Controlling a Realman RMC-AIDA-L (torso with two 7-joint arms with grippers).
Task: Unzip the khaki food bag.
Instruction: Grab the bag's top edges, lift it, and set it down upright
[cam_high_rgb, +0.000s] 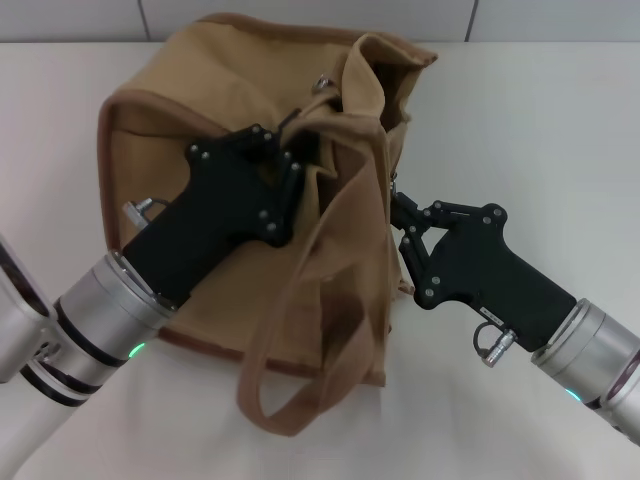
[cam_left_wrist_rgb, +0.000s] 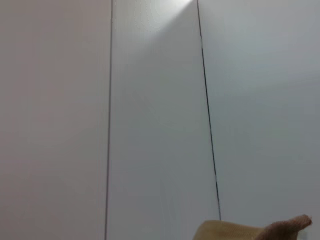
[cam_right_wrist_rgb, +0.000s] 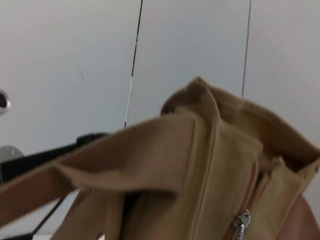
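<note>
The khaki food bag (cam_high_rgb: 200, 110) lies on the white table in the middle of the head view, its top gaping at the far right. One webbing handle (cam_high_rgb: 300, 400) loops toward me. A metal ring (cam_high_rgb: 323, 83) shows near the top. My left gripper (cam_high_rgb: 297, 150) grips a fold of the bag's upper side, its tip buried in folds by the handle. My right gripper (cam_high_rgb: 400, 225) touches the bag's right edge. The right wrist view shows the bag (cam_right_wrist_rgb: 225, 165) close up, with a silver zipper pull (cam_right_wrist_rgb: 242, 220). The left wrist view shows only a corner of the bag (cam_left_wrist_rgb: 235, 231).
The white table (cam_high_rgb: 520, 110) spreads around the bag, with room at the right and front. A tiled wall (cam_high_rgb: 300, 15) stands behind it, and its panels (cam_left_wrist_rgb: 150, 125) fill the left wrist view.
</note>
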